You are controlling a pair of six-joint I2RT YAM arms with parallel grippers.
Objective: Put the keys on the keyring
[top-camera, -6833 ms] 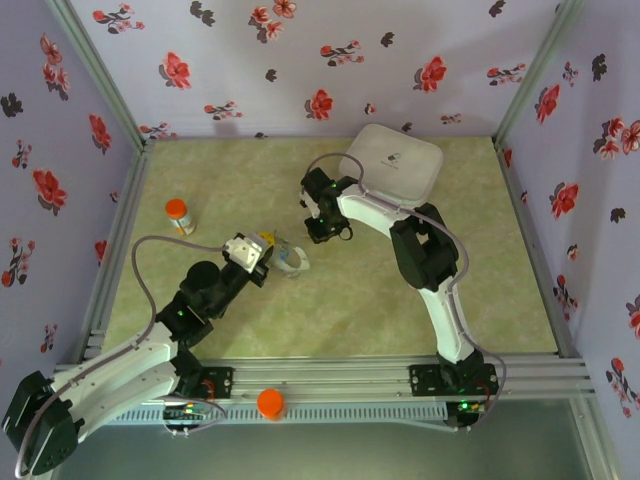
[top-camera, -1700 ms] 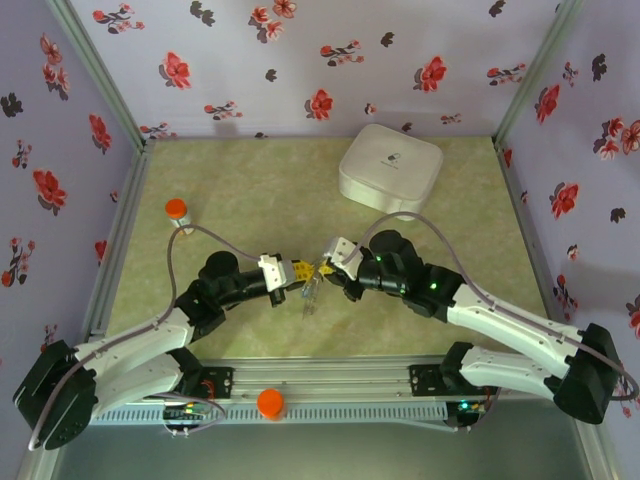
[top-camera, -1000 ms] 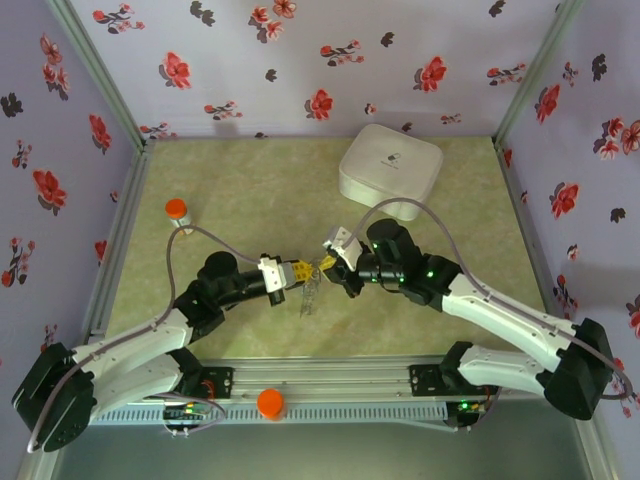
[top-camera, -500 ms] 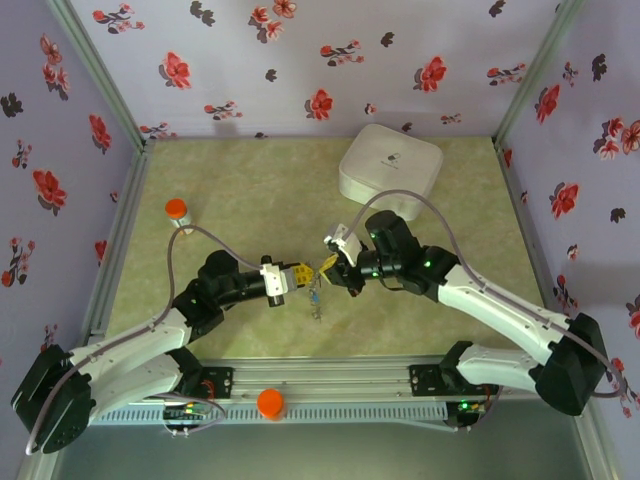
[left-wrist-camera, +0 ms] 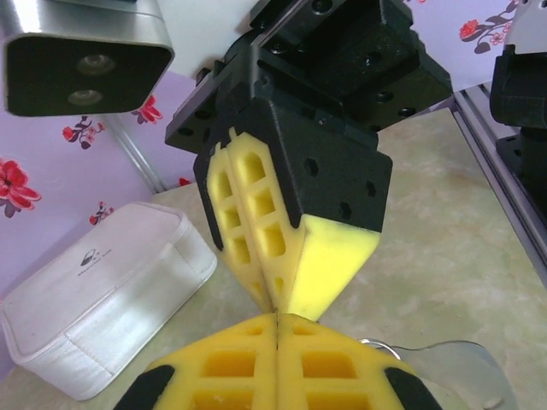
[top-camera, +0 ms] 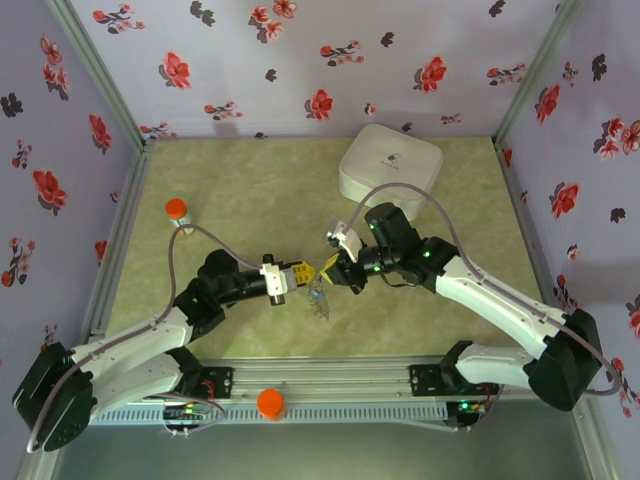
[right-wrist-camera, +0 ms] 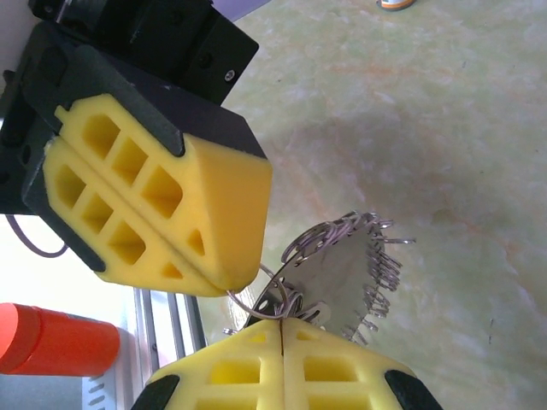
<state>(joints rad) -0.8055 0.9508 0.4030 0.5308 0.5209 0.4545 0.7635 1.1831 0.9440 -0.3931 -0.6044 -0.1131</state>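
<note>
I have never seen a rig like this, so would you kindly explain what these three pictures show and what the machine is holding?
These are two robot arms bolted to the near edge of a table. The overhead view looks down from behind them: the left arm reaches in from the left, the right arm from the right. The other two pictures come from small cameras on each wrist, so each shows its own yellow jaws at the bottom and the other arm's jaws facing it. Both pairs of jaws are shut and meet tip to tip. They seem to pinch a wire keyring, which hangs between them above the table. On the surface stand a white box at the back and a small orange-capped bottle on the left.
</note>
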